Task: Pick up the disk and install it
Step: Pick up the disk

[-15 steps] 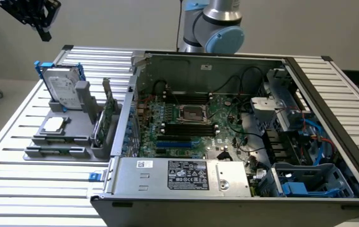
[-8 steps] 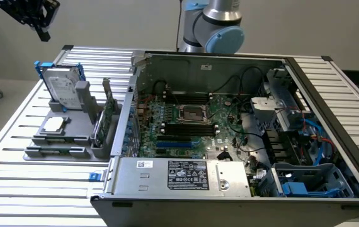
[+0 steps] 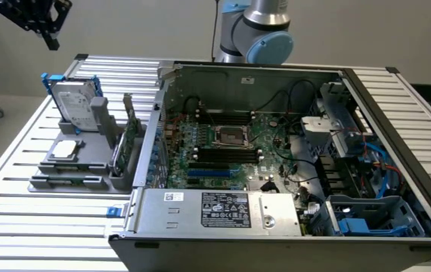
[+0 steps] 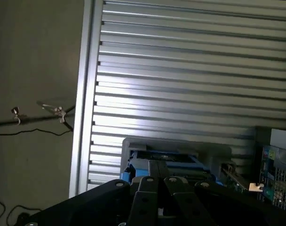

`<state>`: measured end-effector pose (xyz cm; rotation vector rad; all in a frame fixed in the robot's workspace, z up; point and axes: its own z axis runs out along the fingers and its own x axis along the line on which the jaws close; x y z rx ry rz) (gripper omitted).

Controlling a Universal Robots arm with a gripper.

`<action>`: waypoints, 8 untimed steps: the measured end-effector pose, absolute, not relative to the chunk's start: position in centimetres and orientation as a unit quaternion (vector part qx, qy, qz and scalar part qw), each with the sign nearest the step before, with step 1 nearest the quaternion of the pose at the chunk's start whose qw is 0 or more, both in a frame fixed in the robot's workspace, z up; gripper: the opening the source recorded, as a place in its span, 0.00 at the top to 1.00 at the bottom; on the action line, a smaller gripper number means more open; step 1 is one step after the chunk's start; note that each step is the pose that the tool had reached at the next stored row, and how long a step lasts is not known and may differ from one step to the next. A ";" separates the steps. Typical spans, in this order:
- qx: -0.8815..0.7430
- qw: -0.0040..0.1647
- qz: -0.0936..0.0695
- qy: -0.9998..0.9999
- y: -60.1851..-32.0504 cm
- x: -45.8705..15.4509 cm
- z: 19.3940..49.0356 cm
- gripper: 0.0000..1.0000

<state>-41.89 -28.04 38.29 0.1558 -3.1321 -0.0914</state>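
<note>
Hovering gripper (image 3: 51, 44) closed, disk (image 3: 75, 105) standing upright

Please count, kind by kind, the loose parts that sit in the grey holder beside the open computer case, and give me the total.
Disk: 1
Square silver chip: 1
Green circuit card: 1
Memory stick: 2
Total: 5

This looks like a robotics lab or test workshop: a slatted aluminium bench (image 3: 26, 221) carries an opened computer case (image 3: 253, 79) and a grey parts holder (image 3: 56, 182). A robot arm (image 3: 265, 39) stands behind it, and loose cables (image 4: 30, 129) trail over the bare floor (image 4: 35, 70).
</note>
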 end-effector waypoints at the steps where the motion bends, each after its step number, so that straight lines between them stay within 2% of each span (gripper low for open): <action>1: 0.059 0.003 -0.029 -0.998 -28.0 -41.9 38.3 0.89; 8: 0.122 0.006 -0.027 -0.992 -28.0 -41.9 38.2 0.89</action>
